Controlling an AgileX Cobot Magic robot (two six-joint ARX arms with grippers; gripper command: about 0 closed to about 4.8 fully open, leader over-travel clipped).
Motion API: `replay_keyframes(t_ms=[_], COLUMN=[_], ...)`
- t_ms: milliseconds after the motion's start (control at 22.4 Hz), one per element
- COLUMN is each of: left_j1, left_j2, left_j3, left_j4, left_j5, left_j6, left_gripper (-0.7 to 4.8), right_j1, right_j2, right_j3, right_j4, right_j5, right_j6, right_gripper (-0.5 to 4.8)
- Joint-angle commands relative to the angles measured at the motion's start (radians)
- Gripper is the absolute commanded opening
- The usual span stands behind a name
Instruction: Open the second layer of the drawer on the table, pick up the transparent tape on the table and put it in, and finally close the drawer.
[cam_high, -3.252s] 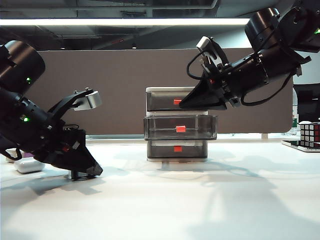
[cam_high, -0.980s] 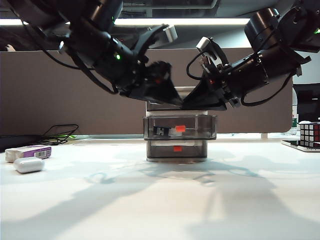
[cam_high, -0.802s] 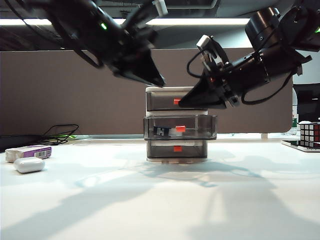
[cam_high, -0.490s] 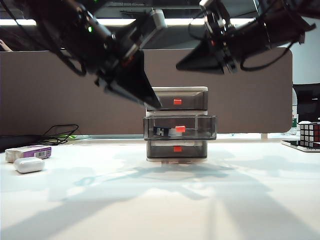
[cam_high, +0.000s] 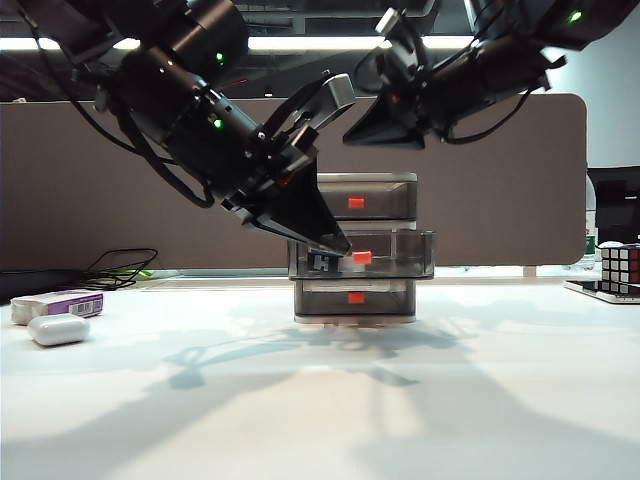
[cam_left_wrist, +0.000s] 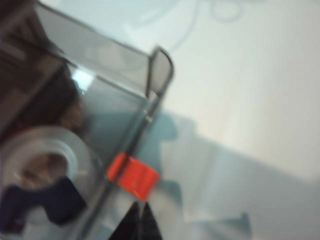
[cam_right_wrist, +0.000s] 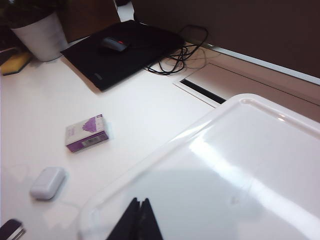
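The drawer (cam_high: 382, 197) stands mid-table, and its second layer (cam_high: 398, 256) is pulled out toward the front. Inside it lies the transparent tape (cam_high: 322, 262), a black dispenser with a clear roll (cam_left_wrist: 42, 160). My left gripper (cam_high: 343, 247) is nearly shut, with its tips at the front wall of the second layer. In the left wrist view my left gripper (cam_left_wrist: 141, 207) sits just before the red tab (cam_left_wrist: 132, 176); whether it touches the tab I cannot tell. Held above the unit's white top (cam_right_wrist: 225, 175) is my right gripper (cam_high: 350, 138) (cam_right_wrist: 140, 201), shut and empty.
On the white table (cam_high: 320, 400), a purple-and-white box (cam_high: 60, 303) and a white rounded case (cam_high: 58, 329) lie at the left. A Rubik's cube (cam_high: 620, 268) sits at the right edge. A black laptop (cam_right_wrist: 125, 50) and cables (cam_high: 125, 268) lie behind.
The left gripper, earlier down at the table's left, left the tape in the second layer, nearly shut, and came down to its red tab. The right gripper rose from the top drawer to above the unit.
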Motion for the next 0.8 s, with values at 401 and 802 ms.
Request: replay_keyframes(t_ms=[401,802], left_j1=[0.008,0.008], left_j2=[0.076,0.109], left_j3=[0.002,0.002], left_j4=[0.176,0.324], left_j5=[-0.081,-0.224], left_j6=[-0.01,-0.055], left_gripper=[-0.05,-0.05], right_j1=[0.002,0.003], right_j2=[0.097,0.114], right_j3=[0.053,0.052], right_j4=[-0.006,-0.057], right_j5=[0.033,0.051], right_j6=[-0.004,-0.013], right_gripper=[-0.05,-0.05])
